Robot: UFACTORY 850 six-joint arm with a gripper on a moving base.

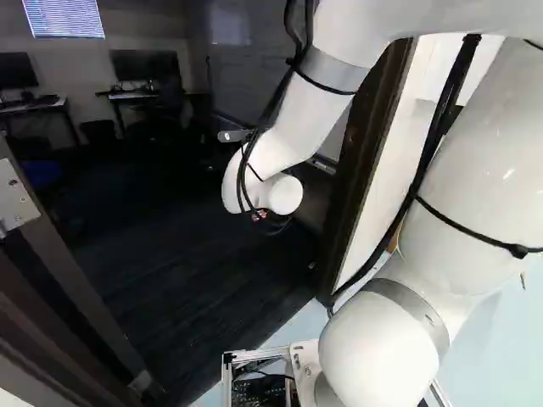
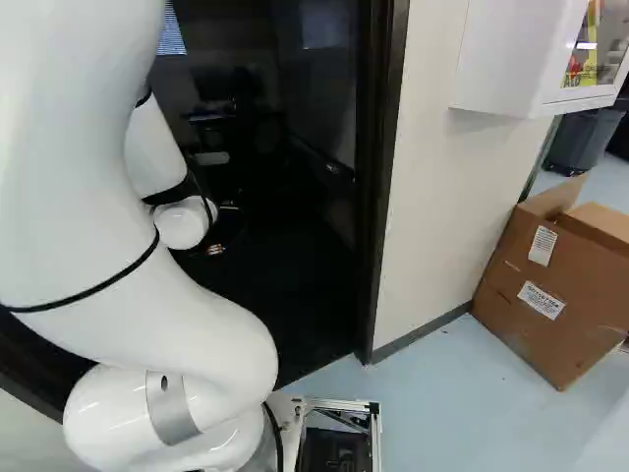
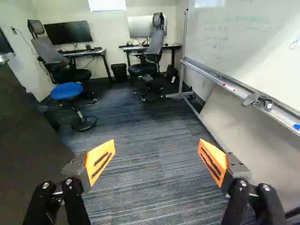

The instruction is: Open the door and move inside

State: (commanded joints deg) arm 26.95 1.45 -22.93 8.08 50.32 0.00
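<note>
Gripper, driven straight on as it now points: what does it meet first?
Nothing close: the open gripper aims into the room, over the carpet. First contact is probably that carpet, possibly the office chair beyond; depth is unclear.

Striped dark carpet [image 3: 145,154], wall-side whiteboard [image 3: 239,47], blue stool [image 3: 66,91], desks with monitors, bright window [image 3: 107,4]

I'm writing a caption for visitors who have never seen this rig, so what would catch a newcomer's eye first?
Probably the big white arm, which reaches past the dark door frame into the dim room in both base views. In the wrist view, the open gripper's orange pads stand out, then the round blue stool beyond them.
</note>
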